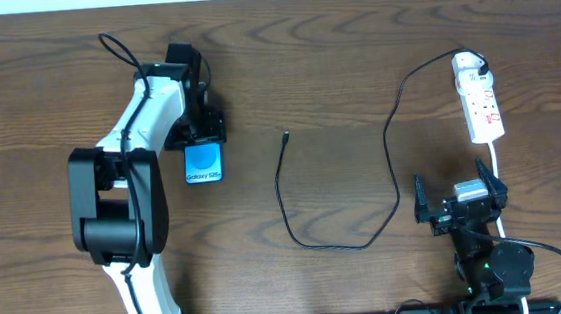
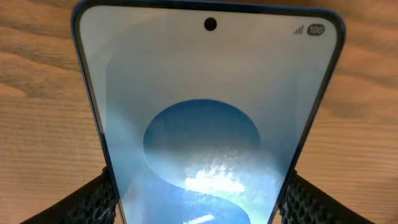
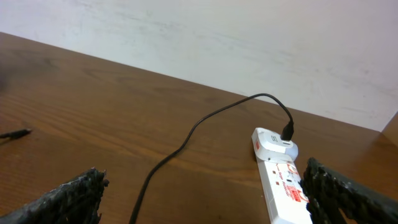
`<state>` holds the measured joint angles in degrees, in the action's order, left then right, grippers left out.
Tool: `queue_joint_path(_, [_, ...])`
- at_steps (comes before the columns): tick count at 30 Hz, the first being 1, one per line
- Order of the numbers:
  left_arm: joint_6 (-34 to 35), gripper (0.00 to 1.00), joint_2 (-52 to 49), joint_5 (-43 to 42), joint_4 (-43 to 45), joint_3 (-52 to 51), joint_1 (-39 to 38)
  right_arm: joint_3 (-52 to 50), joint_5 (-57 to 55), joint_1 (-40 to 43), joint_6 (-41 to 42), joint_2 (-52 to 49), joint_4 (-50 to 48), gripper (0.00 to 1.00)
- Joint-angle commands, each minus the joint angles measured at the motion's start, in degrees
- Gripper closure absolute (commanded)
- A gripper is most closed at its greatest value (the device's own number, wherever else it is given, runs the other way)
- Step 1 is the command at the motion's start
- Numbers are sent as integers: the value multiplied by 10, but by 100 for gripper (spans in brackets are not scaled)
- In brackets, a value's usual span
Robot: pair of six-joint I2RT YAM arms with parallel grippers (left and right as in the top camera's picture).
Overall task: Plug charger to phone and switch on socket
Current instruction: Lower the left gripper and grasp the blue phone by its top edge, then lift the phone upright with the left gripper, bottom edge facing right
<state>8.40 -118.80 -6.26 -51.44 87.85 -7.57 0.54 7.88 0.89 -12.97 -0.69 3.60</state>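
The left fingers [image 2: 87, 202] grip the slim blue-screen phone [image 1: 204, 164] on the wooden counter [image 1: 333, 53], the right fingers [image 3: 68, 199] are open, and the thin black charger cable [image 1: 281, 192] lies loose between them, so plugging in and switching the far-right white socket strip [image 1: 478, 96] look still left.

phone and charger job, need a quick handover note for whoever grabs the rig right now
Left pincer: shut on the phone, pads on both long edges.
Right pincer: open, empty, just short of the socket.
Charger: loose on the table between the arms, its plug tip free, right of the phone; other end in the white plug on the socket.
Done: phone grasped.
Left: tip into phone, then switch the socket on; switch state not readable.
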Motion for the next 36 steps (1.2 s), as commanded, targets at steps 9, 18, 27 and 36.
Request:
queue_joint_path(9, [210, 30, 23, -163, 25, 15, 40, -2, -2, -1, 7, 3, 0, 1])
queue_joint_path(18, [256, 30, 23, -309, 44, 15, 89, -2, -2, -1, 7, 3, 0, 1])
queue_joint_path(27, [289, 31, 23, -383, 58, 15, 118, -2, -3, -1, 7, 3, 0, 1])
queue_joint_path(36, [305, 31, 23, -425, 67, 15, 127, -2, -2, -1, 7, 3, 0, 1])
